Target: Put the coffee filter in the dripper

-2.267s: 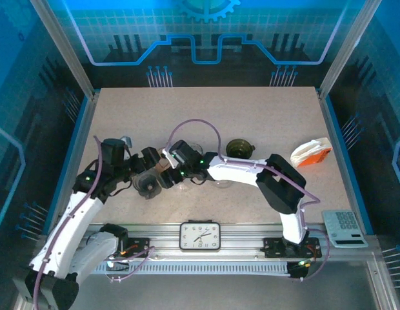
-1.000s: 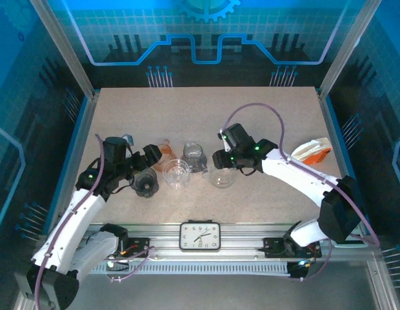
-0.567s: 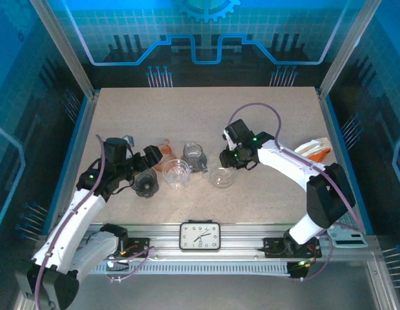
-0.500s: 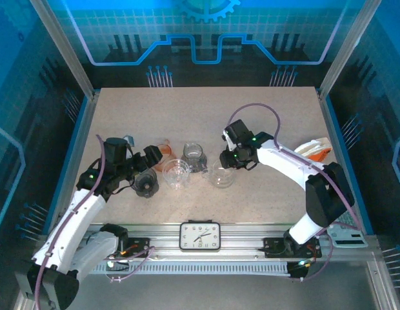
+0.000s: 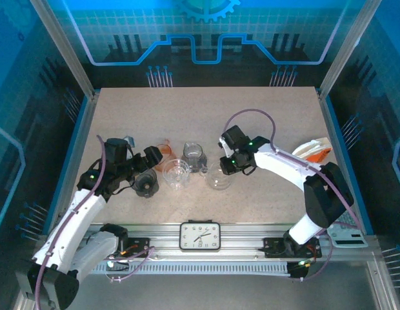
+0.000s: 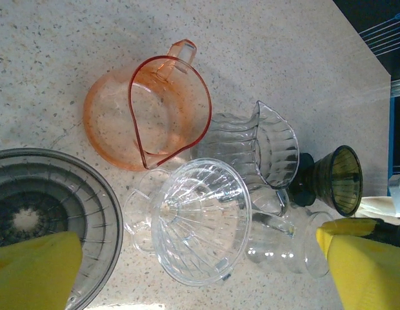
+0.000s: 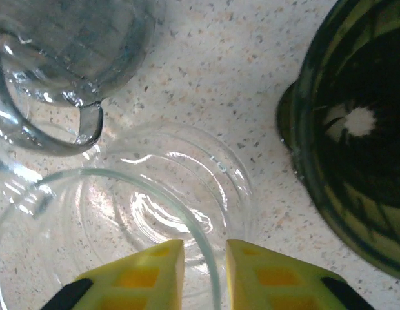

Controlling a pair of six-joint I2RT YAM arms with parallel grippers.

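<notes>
Right end effector [image 7: 199,271] has swung from the left cluster to a clear dripper [image 7: 116,226], pads closing on its rim.
Left end effector [image 6: 187,258] gapes, empty. Filter pack [image 5: 311,154] lies untouched, well right of that dripper; placing remains.

Bright even overhead light, blue-tinted surround, glassware glare, soft shadows

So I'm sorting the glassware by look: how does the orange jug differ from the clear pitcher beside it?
The orange jug is tinted orange with smooth walls; the clear pitcher is colourless with ribbed walls. In the left wrist view the jug's handle points toward the top of the picture, and the pitcher's spout points up too. Both are see-through, empty and have a pouring lip.
</notes>
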